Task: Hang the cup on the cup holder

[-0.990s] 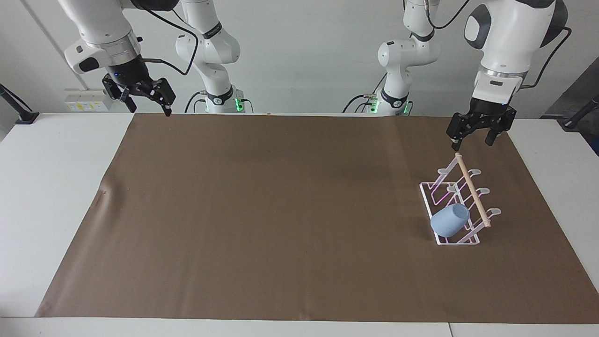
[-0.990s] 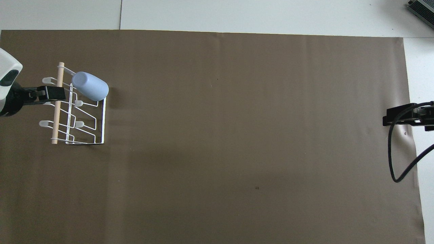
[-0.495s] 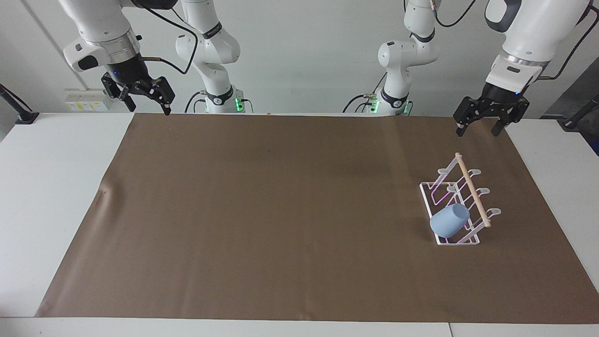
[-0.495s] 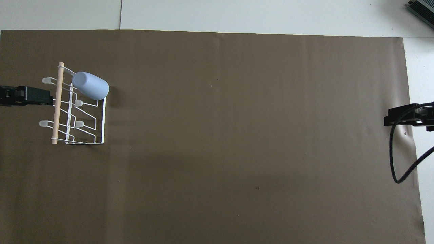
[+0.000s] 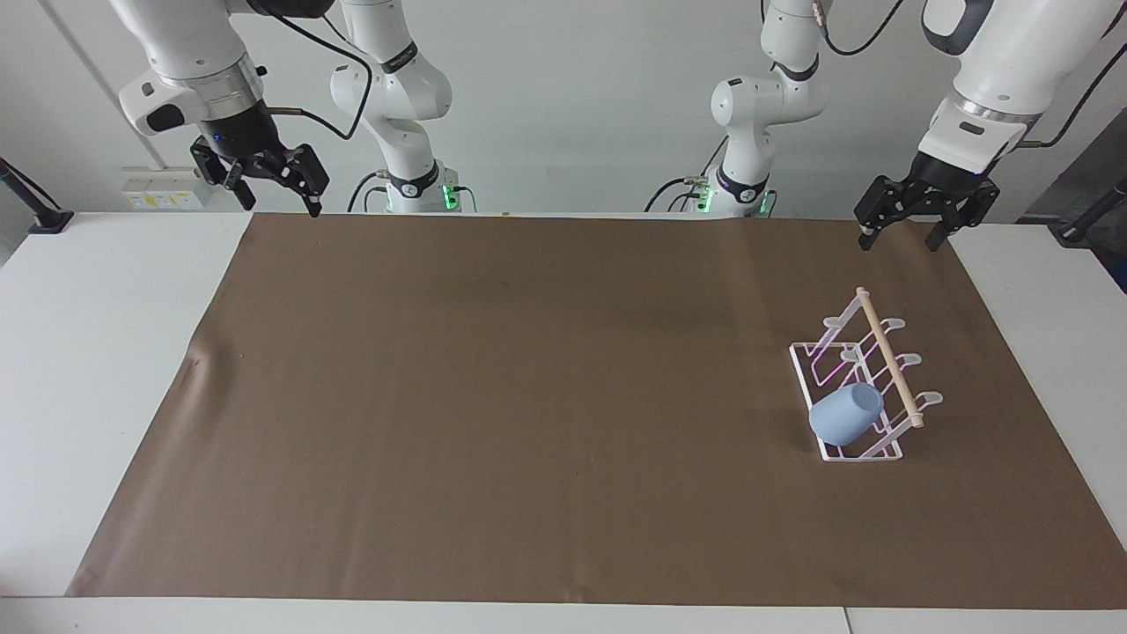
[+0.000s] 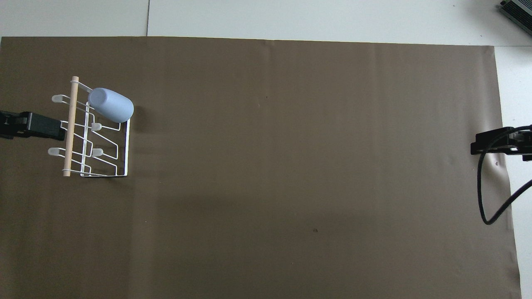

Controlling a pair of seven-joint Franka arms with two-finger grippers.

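Note:
The light-blue cup (image 5: 845,416) rests tilted on the prongs of the white wire cup holder (image 5: 889,361), at the rack's end farther from the robots. Nothing holds it. It also shows in the overhead view (image 6: 111,105) on the cup holder (image 6: 68,137). The rack stands on the mat toward the left arm's end of the table. My left gripper (image 5: 898,245) is open and empty, raised over the mat by the rack's wooden rod, apart from the rack; it shows in the overhead view (image 6: 50,126). My right gripper (image 5: 282,207) is open and empty, and waits raised over the middle of the mat's edge at the right arm's end (image 6: 482,145).
A brown mat (image 5: 528,396) covers most of the white table (image 5: 106,352). A black cable (image 6: 482,199) hangs from the right arm. Only the rack with the cup stands on the mat.
My left gripper has risen and drawn back from over the rack. The cup, the rack and the right arm have stayed put.

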